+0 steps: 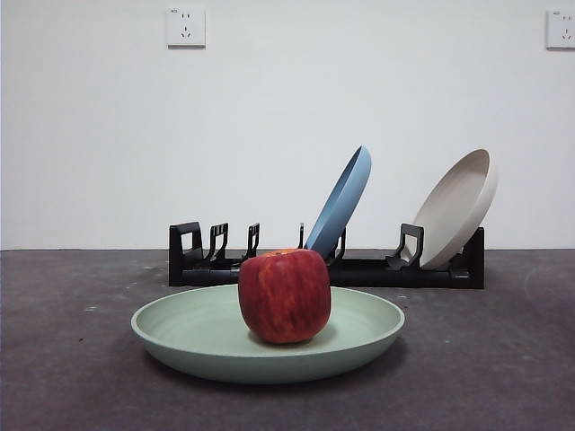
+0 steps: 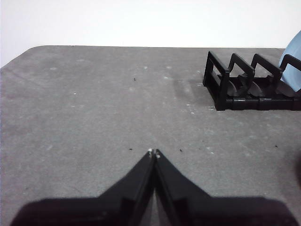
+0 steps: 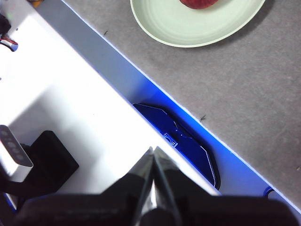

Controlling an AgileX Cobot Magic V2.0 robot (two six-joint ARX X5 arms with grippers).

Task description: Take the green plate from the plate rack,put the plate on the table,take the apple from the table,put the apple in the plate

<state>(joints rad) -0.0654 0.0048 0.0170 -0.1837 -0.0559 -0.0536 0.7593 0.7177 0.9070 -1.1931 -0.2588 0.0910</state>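
The apple (image 1: 285, 295) is showing red with yellowish streaks; the plate (image 1: 202, 337) is looking pale green, the rack (image 1: 359, 269) black, the tabletop (image 1: 72, 359) dark grey.

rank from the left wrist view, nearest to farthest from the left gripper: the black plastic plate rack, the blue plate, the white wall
The shut left gripper hovers over bare dark grey table.
1. Black plastic plate rack: its empty end, off to one side of the jaws.
2. Blue plate: only a sliver shows, further along the rack.
3. White wall: beyond the table's far edge.
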